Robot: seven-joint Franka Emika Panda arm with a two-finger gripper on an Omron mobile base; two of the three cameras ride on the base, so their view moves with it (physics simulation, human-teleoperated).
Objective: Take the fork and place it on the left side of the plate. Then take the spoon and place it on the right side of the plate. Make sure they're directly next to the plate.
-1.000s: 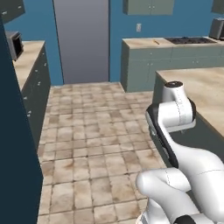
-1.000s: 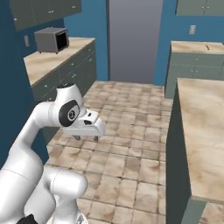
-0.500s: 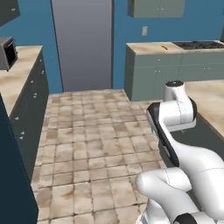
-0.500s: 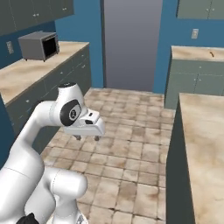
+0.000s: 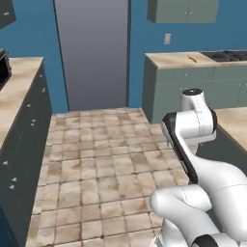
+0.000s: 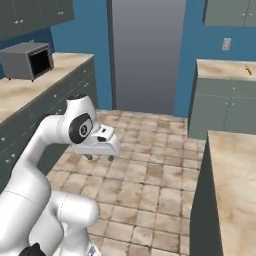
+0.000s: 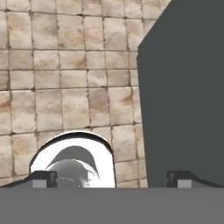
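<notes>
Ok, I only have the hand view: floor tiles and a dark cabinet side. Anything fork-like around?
Observer: A small orange thing lies on the far counter, too small to identify.
Operator: What's near it?
Observer: A stovetop sits further right on that counter.
Operator: And where's my gripper?
Observer: The gripper hangs over the tiled floor in the aisle, well short of that counter.

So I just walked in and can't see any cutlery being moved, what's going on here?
Nothing is being handled right now. The arm is folded up over the tiled floor, its hand open and holding nothing, pointing down. The robot stands in the aisle between the counters; a microwave sits on the left counter.
</notes>
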